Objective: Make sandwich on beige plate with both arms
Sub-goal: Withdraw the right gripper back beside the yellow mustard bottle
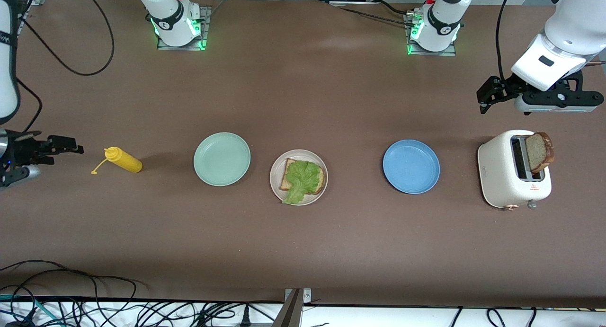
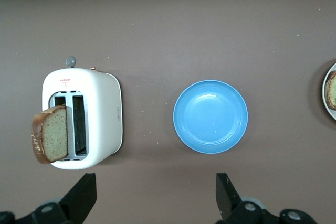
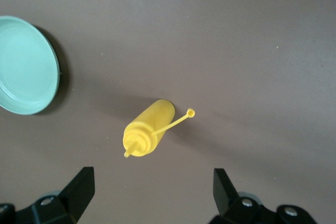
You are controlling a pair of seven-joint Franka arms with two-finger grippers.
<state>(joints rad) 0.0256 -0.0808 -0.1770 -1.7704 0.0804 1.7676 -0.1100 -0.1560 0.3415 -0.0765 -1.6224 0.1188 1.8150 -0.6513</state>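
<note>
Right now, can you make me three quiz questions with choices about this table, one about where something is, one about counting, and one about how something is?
1. Where is the second bread slice?
A. in the toaster
B. on the blue plate
C. on the table

2. How many plates are there?
A. two
B. three
C. four

3. How is the left gripper?
A. shut on bread
B. shut, empty
C. open, empty

Answers:
1 A, it sticks out of the toaster's slot.
2 B: green plate, beige plate and blue plate.
3 C, its fingers stand wide apart with nothing between them.
</note>
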